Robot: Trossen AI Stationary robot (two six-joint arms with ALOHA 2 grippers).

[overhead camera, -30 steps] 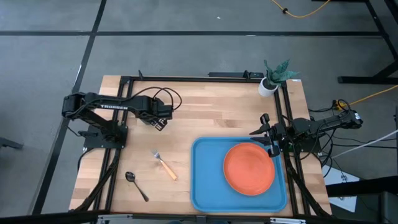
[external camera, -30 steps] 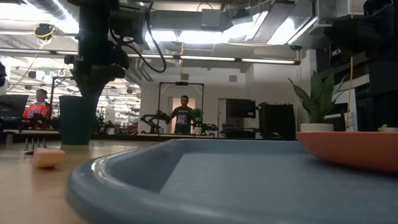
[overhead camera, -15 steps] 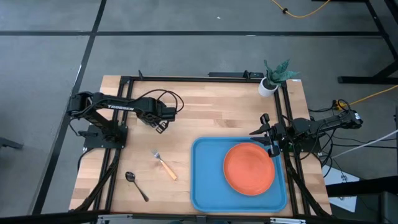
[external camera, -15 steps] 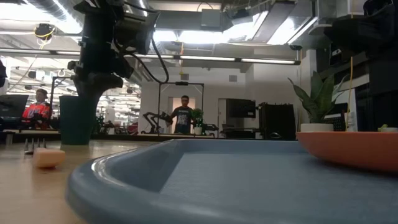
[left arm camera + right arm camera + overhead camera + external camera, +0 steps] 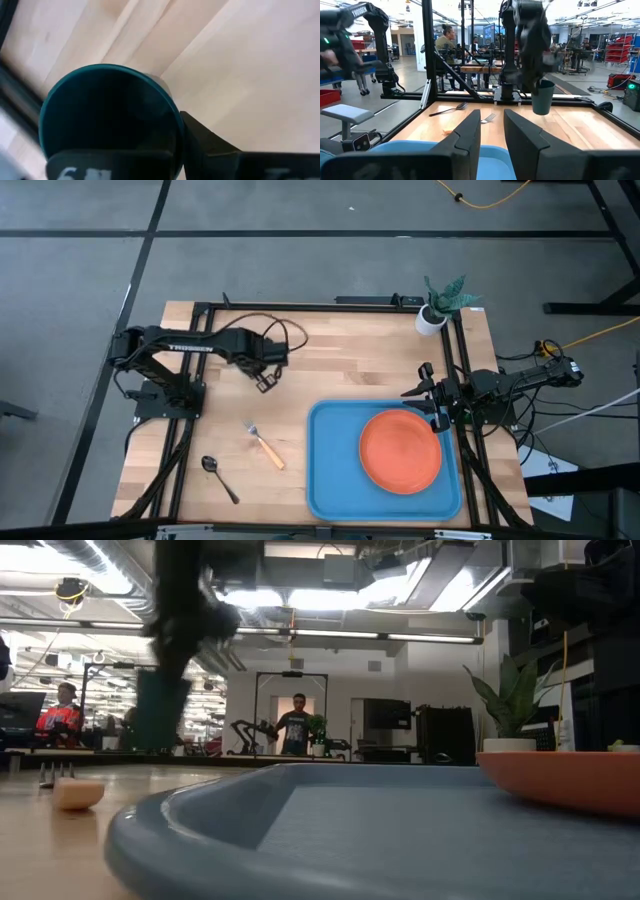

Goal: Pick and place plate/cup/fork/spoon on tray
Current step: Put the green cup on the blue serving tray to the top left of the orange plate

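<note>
The dark teal cup (image 5: pixel 107 115) hangs under my left gripper (image 5: pixel 264 381), which is shut on it above the table's far left part. The right wrist view shows the cup (image 5: pixel 542 98) clear of the wood. The fork (image 5: pixel 265 445) and the spoon (image 5: pixel 218 477) lie flat on the table near the left front. The orange plate (image 5: pixel 400 450) lies in the blue tray (image 5: pixel 330 470) at the right front. My right gripper (image 5: pixel 428 395) waits open at the table's right edge, beside the tray's far right corner. My left gripper pinches the cup's rim wall (image 5: pixel 176 131), with one finger inside the cup and the other finger (image 5: pixel 205 147) outside it. The fingers come from above, pointing steeply down. The cup hangs upright below them, lifted clear of the table.
A white pot with a green plant (image 5: pixel 432 318) stands at the far right corner. Black frame rails (image 5: pixel 300 306) run along the table's far, left and right edges. Bare wood lies between the cup and the tray.
My left gripper has shut on the cup's rim, rolled a little, and risen while moving toward the table's right edge. The cup, which stood on the table, is now lifted clear and carried along.
</note>
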